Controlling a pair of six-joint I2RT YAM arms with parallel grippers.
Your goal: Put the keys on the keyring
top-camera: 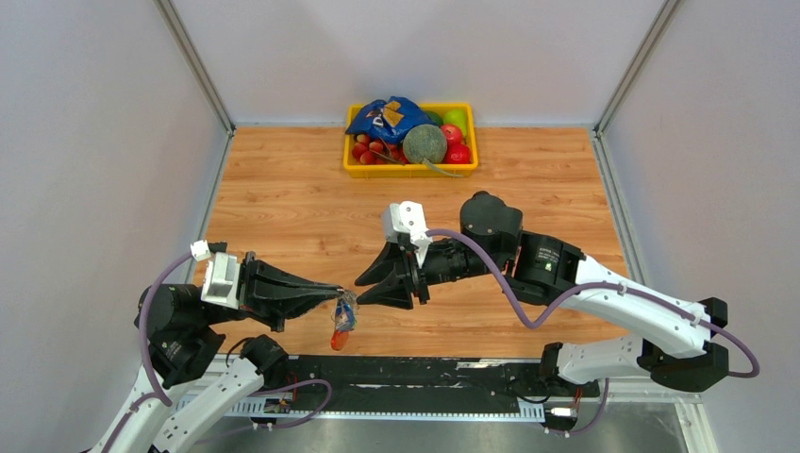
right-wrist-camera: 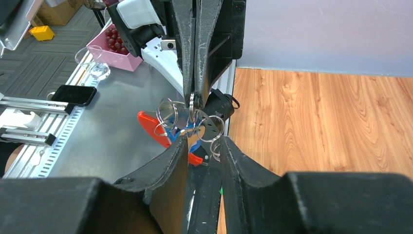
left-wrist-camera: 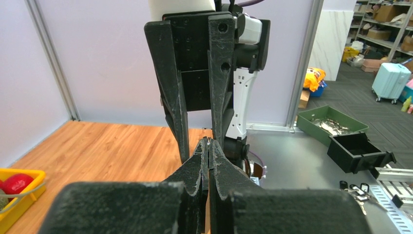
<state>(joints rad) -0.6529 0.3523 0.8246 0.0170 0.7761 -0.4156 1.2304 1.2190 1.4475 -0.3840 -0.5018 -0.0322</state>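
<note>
Right wrist view: we see our left gripper point(right-wrist-camera: 196, 95) pressed together, pinching the keyring point(right-wrist-camera: 185, 119), which hangs down long below its tips. Our right gripper point(right-wrist-camera: 204, 140) is spread a little and points straight at the keyring, its tips just beside it.

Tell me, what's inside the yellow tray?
A blue bag, a grey-green ball, red fruit and green fruit fill the yellow tray. Anything underneath them is covered.
</note>
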